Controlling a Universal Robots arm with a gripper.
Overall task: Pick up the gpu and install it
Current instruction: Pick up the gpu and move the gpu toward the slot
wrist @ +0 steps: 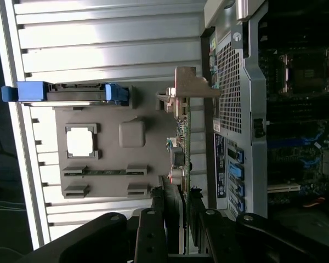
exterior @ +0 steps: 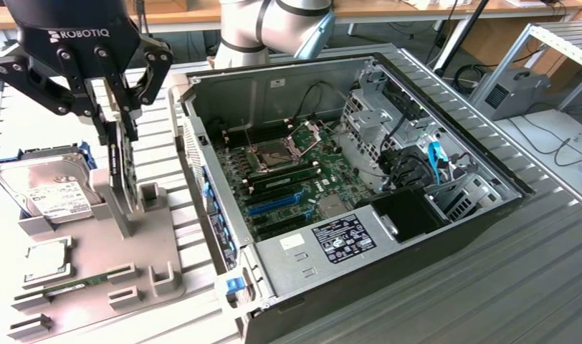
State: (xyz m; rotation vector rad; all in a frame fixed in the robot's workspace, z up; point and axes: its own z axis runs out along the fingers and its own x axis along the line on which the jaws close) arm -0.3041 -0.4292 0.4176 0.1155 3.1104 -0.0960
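The gpu (exterior: 125,183) stands on edge in the gray holder (exterior: 153,254), nine o'clock of the case (exterior: 301,261), so the end effector (wrist: 176,193) squeezes both sides.

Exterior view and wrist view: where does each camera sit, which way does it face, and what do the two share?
Exterior view: off the arm and raised, looking down on the open computer case and the grey holder on the exterior view's left; the arm and gripper show.
Wrist view: on the wrist, looking along the gripper at the gpu standing on edge in the holder.
Shared: gripper, gpu, holder, hard drive, case.
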